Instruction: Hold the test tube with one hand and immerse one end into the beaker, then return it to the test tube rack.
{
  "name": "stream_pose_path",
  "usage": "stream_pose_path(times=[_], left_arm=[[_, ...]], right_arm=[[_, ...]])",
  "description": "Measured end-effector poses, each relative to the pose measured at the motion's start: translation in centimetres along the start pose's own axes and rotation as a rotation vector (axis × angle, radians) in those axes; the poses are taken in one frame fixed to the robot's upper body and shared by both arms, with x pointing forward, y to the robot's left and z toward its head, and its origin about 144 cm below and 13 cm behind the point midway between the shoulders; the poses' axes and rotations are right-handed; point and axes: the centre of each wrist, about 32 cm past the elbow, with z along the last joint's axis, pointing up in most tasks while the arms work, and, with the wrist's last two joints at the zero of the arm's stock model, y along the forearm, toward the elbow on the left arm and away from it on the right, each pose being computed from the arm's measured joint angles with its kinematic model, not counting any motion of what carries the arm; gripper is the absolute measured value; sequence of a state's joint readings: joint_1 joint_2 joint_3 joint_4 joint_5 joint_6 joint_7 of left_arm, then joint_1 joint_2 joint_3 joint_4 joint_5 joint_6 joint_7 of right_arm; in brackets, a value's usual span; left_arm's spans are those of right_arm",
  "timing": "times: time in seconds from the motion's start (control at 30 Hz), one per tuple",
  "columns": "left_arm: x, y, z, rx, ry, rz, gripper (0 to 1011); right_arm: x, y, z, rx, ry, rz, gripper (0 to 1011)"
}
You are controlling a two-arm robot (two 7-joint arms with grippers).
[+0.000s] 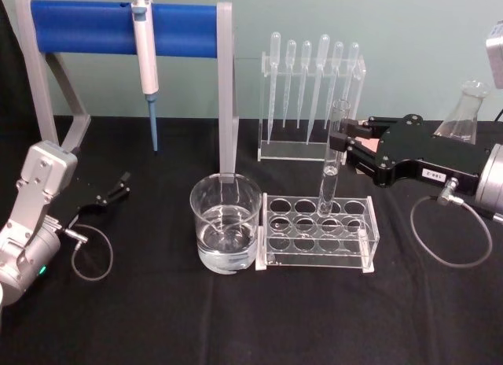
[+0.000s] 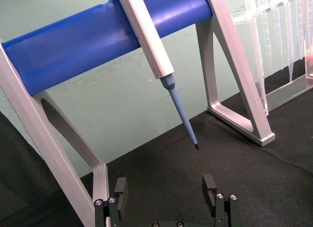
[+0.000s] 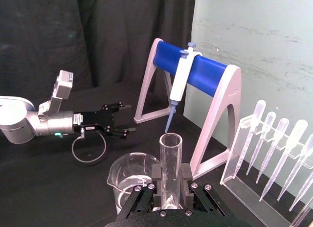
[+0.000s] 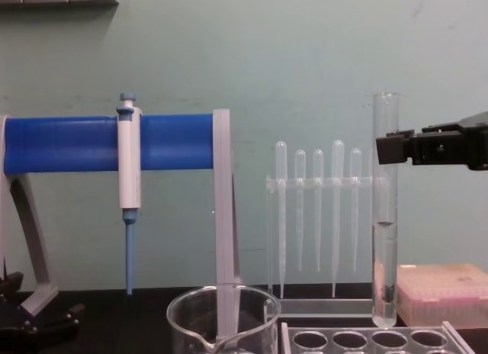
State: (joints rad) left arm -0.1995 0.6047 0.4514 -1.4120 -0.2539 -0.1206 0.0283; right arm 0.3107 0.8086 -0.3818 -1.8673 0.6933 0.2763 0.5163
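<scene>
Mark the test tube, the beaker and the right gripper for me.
test tube (image 1: 328,184): head view, on the clear shaft below the grip.
beaker (image 1: 224,237): head view, on the front glass wall.
right gripper (image 1: 343,143): head view, midway between the fingertips, which are closed on the test tube.

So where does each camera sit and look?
Head: high up, looking down at the table; left gripper open, right gripper holding the test tube over the rack.
Chest: lower, looking level across; right gripper shows at the right edge.
Left wrist: on the left arm, facing the pipettor; its own open fingers show.
Right wrist: on the right arm, facing the left gripper; its fingers clamp the test tube.
Head and right wrist share the beaker.
</scene>
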Motion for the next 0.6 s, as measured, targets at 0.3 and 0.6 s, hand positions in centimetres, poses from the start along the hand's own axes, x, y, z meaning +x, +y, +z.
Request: stream_pose_path(times=[0.3,0.6], left_arm=[[0.00,0.00,0.00,0.000,0.000,0.000,1000],[0.00,0.00,0.00,0.000,0.000,0.000,1000]], right_arm=[[0.00,0.00,0.00,0.000,0.000,0.000,241],[0.00,0.00,0.00,0.000,0.000,0.000,241]])
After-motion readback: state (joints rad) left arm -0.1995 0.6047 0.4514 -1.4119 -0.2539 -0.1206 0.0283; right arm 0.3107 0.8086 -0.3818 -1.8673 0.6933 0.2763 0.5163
